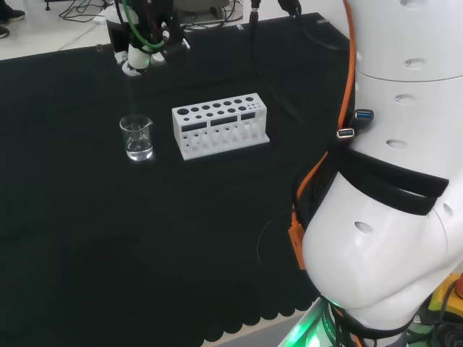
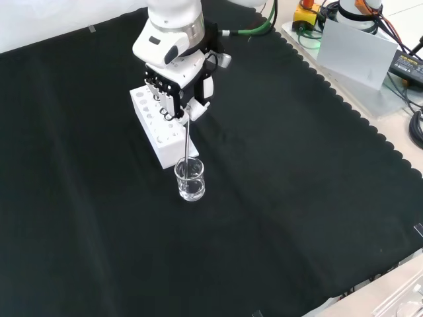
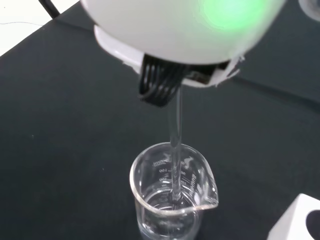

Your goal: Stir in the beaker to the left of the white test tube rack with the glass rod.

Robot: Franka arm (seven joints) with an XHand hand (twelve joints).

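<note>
A small clear glass beaker [image 2: 190, 180] with a little clear liquid stands on the black cloth just in front of the white test tube rack [image 2: 156, 124] in the front view. In the head view the beaker [image 1: 137, 138] is left of the rack [image 1: 220, 124]. The hand [image 2: 176, 88] hovers above the beaker, fingers curled round the top of a thin glass rod [image 2: 190, 142]. The rod hangs nearly upright. In the wrist view the rod [image 3: 175, 145] runs from the hand [image 3: 158, 85] down into the beaker [image 3: 172, 200], its tip in the liquid. The hand [image 1: 145, 45] sits high at the head view's far edge.
A corner of the rack [image 3: 300, 222] shows beside the beaker in the wrist view. Cables [image 1: 210, 18] lie past the cloth's far edge in the head view. A grey plate [image 2: 350, 53] and gear stand beyond the scalloped cloth edge [image 2: 344, 109]. The arm's white links [image 1: 391, 181] stand at the right.
</note>
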